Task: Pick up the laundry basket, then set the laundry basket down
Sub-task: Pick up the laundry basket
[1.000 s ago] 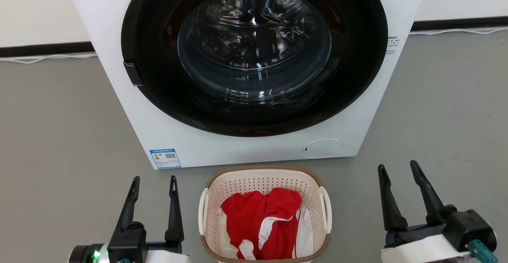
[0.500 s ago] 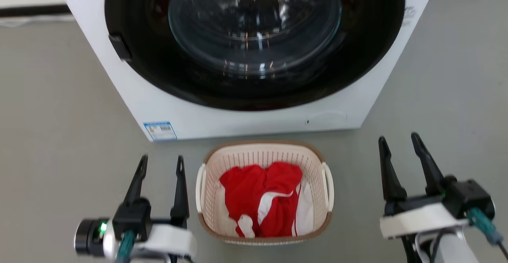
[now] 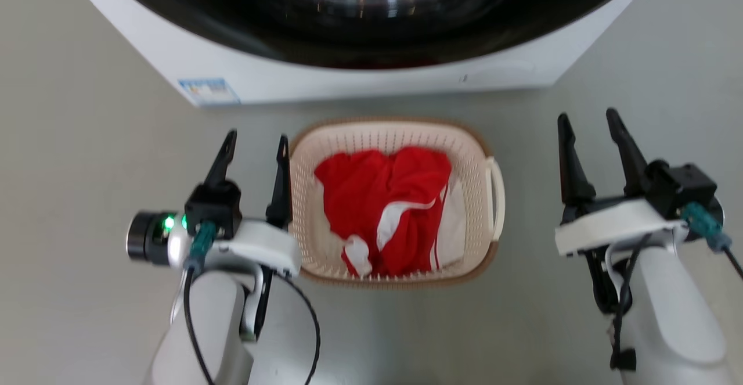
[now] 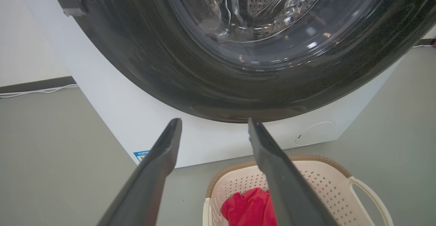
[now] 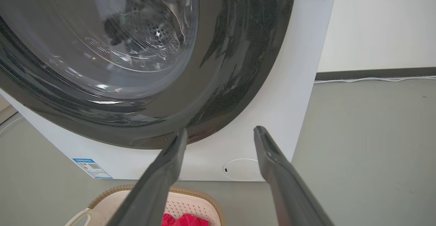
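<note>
The left hand (image 3: 258, 136) stood fingers apart and empty just beside the basket (image 3: 383, 135), the right hand (image 3: 586, 115) likewise apart, farther off. The basket sat on the floor (image 3: 87, 141), red clothes (image 3: 383, 199) in it, before the washer (image 3: 348, 83). By my reckoning, gripping, lifting and setting down all remained.

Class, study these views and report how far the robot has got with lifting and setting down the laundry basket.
Done: nothing of the lift; the laundry basket rests on the floor before the washing machine. In hand: the approach, with the left gripper open beside its left side and the right gripper open, apart from the right handle. Left: grip, lift, set down.
</note>
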Controlling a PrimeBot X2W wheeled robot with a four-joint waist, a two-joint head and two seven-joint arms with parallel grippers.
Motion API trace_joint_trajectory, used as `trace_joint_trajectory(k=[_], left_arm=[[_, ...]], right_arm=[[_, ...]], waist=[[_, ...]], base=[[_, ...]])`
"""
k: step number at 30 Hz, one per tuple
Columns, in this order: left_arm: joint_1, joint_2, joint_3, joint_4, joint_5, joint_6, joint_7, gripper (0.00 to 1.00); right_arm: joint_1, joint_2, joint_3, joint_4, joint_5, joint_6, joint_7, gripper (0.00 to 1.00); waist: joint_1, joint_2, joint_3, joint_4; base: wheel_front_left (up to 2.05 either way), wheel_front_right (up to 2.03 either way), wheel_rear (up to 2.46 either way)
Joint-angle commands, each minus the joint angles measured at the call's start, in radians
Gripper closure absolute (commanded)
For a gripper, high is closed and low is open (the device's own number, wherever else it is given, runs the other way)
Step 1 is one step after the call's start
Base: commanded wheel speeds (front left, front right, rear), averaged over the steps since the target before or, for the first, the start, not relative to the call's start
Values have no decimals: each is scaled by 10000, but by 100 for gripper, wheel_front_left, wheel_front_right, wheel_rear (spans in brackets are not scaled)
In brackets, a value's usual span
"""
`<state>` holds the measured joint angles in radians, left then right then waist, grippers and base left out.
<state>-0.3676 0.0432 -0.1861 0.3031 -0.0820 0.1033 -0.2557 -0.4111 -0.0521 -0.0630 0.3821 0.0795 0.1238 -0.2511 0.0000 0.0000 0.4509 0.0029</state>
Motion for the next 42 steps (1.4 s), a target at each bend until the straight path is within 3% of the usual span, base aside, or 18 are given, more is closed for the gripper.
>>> trace_joint_trajectory(k=[1,23,31,38,42], left_arm=[[-392,104,256,-71,-125,-58,-61,0],[-2436,71,-648,3115,-798,-398,-61,0],[-3039,71,-868,4443,-1160,-223,-61,0],[-3445,71,-599,5005,-1141,219,-61,0],[-3612,70,-423,5342,-1235,249,-61,0]], right_arm=[[-262,19,189,-42,-61,69,-107,0],[-1975,19,387,3028,157,69,-107,0],[-2417,19,459,3878,140,69,-107,0],[-2612,19,580,4049,172,69,-107,0],[-2690,19,744,4139,237,69,-107,0]], waist=[[0,0,866,78],[0,0,3161,230],[0,0,3671,259],[0,0,4042,280],[0,0,4223,282]], base=[[0,0,0],[0,0,0],[0,0,0],[0,0,0],[0,0,0]])
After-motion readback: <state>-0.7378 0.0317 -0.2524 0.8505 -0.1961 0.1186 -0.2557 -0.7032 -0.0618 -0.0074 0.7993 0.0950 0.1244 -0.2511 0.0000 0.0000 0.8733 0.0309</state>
